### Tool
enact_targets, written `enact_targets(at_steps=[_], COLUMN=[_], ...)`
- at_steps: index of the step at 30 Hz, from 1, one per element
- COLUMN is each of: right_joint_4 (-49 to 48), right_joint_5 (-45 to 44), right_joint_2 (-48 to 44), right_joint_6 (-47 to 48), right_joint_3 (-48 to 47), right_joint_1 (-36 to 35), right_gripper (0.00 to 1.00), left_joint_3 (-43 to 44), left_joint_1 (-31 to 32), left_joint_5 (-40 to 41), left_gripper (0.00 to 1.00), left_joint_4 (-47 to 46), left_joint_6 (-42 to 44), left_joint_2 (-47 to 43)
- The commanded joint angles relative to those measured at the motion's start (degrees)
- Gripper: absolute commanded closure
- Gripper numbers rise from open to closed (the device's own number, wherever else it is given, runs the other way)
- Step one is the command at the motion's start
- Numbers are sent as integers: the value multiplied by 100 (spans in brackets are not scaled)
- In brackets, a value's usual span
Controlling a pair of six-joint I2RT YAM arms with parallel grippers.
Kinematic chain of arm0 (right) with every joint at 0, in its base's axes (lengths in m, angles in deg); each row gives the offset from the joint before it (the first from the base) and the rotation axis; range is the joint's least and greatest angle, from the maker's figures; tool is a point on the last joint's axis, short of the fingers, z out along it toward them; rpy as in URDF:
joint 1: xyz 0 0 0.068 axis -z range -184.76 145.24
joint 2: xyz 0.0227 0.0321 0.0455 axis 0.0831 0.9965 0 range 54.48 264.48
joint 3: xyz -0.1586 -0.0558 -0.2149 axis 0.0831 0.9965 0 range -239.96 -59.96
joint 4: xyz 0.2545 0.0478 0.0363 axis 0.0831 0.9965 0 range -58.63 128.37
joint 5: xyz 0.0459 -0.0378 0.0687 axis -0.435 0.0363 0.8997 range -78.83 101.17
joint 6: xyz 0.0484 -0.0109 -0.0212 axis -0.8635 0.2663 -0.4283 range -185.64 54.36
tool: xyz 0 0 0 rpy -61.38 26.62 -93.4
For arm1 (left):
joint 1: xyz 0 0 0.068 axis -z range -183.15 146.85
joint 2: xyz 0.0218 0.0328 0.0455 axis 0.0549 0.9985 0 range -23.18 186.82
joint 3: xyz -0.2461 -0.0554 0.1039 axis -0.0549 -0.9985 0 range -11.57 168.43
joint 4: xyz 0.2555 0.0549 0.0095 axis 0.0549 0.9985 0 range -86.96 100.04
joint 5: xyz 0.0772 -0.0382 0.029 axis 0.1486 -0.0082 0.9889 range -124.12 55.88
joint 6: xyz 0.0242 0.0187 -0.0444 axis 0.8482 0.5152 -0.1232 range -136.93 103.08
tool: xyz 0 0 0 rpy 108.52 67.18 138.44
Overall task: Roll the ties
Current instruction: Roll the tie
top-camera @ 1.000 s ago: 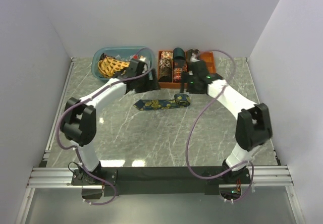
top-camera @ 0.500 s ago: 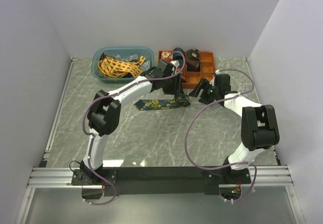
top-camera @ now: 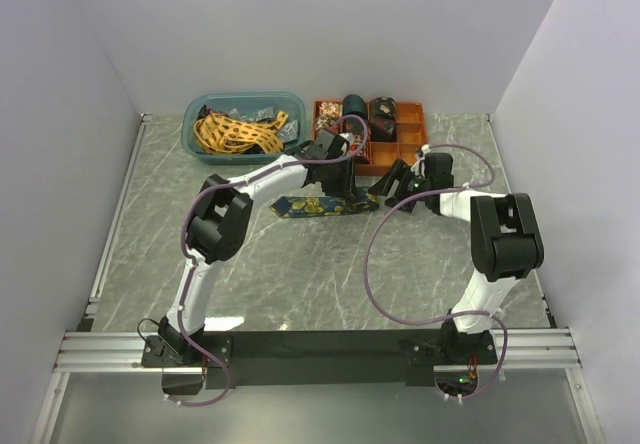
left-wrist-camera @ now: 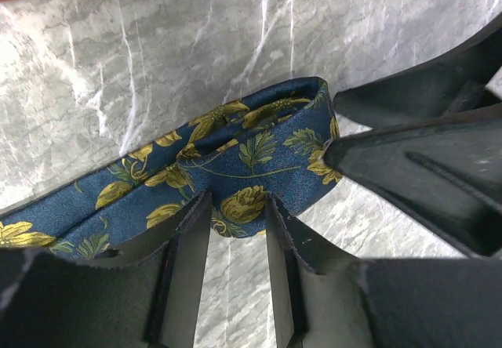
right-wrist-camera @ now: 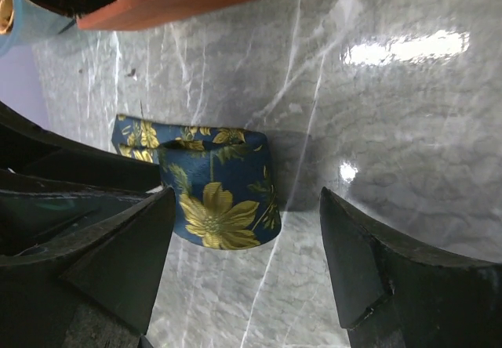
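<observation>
Grey-green, white-veined marble tabletop (top-camera: 300, 274), enclosed by three plain white walls: back wall (top-camera: 320, 24), left wall (top-camera: 50, 164), right wall (top-camera: 590, 134). A near rail (top-camera: 320, 356) and a left rail (top-camera: 115, 214) of aluminium border it. A bright glare patch (right-wrist-camera: 408, 48) marks the polished stone

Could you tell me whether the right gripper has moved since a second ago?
Yes; the right gripper moved down toward the table, beside the tie.

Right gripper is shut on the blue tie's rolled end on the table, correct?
No: the right gripper is open wide around the rolled end of the tie, as the right wrist view shows. The tie is on the table.
</observation>
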Motion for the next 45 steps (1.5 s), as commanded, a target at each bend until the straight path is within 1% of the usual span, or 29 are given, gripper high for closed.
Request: enact_targets(at_steps=[1, 11, 15, 18, 19, 20, 21, 23, 24, 26, 27, 28, 29, 30, 32, 33, 34, 35, 36, 38, 39, 40, 42, 43, 44, 45], right_joint_4=[-445, -1025, -1324, -1342, -1342, -1350, -1342, -1254, -1062, -728, -326, -87, 150, 579, 1046, 1580, 1820, 2344, 2619, 3086, 3540, 3754, 4245, 4370, 4589, 4687], right_joint_5=[341, 815, 912, 904, 912, 930, 939, 843, 799, 553, 474, 369, 193, 105, -228, -343, -492, -903, -1098, -1599, -2193, -2521, -3206, -3906, -4243, -4769], right_joint_2=[156, 603, 771, 833, 868, 929, 947, 938, 921, 816, 780, 745, 684, 649, 561, 543, 525, 490, 481, 481, 499, 551, 604, 683, 736, 797], right_joint_6=[-50, -366, -551, -534, -534, -525, -508, -377, -297, 70, 221, 361, 659, 801, 1230, 1381, 1521, 1801, 1952, 2347, 2462, 2576, 2884, 3007, 3052, 3078], right_joint_3=[86, 262, 297, 262, 236, 218, 165, 104, 34, -89, -247, -344, -441, -633, -845, -1098, -1205, -1337, -1625, -1925, -2240, -2409, -2821, -2954, -3077, -3287], right_joint_1=[17, -141, -256, -308, -326, -344, -370, -370, -370, -379, -361, -379, -370, -379, -388, -388, -414, -449, -484, -659, -738, -939, -1177, -1266, -1467, -1564], right_gripper=[20, 20, 22, 23, 26, 29, 36, 47, 65, 76, 88, 93, 96, 100, 100, 100, 100, 100, 100, 100, 100, 100, 100, 100, 100, 100], left_joint_3=[1, -70, -280, -316, -307, -316, -325, -342, -395, -509, -692, -781, -878, -1096, -1299, -1518, -1633, -1878, -2011, -2283, -2572, -2714, -3100, -3224, -3451, -3576], left_joint_1=[-7, -25, -33, -25, -25, -33, -25, -25, -25, -59, -86, -121, -191, -235, -393, -463, -542, -708, -815, -1139, -1245, -1420, -1562, -1684, -1755, -1817], left_joint_5=[170, 258, 267, 284, 249, 240, 205, 214, 257, 441, 468, 460, 486, 538, 644, 792, 855, 899, 917, 917, 960, 996, 1101, 1180, 1215, 1224], left_gripper=[60, 60, 60, 59, 60, 59, 59, 59, 58, 56, 54, 52, 50, 43, 32, 21, 16, 12, 7, 3, 2, 2, 2, 0, 1, 0], left_joint_4=[-106, -115, -247, -256, -256, -273, -282, -274, -247, -291, -352, -387, -414, -432, -441, -423, -414, -405, -414, -432, -466, -476, -476, -467, -458, -502], left_joint_6=[115, 71, -8, -52, -78, -105, -131, -158, -166, -175, -201, -228, -245, -263, -237, -219, -202, -176, -175, -175, -158, -123, -18, 18, 44, 88], left_joint_2=[-2, 165, 147, 191, 226, 244, 253, 235, 209, 16, -167, -273, -388, -511, -897, -1029, -1300, -1451, -1600, -2040, -2320, -2462, -2708, -2918, -3016, -3191])
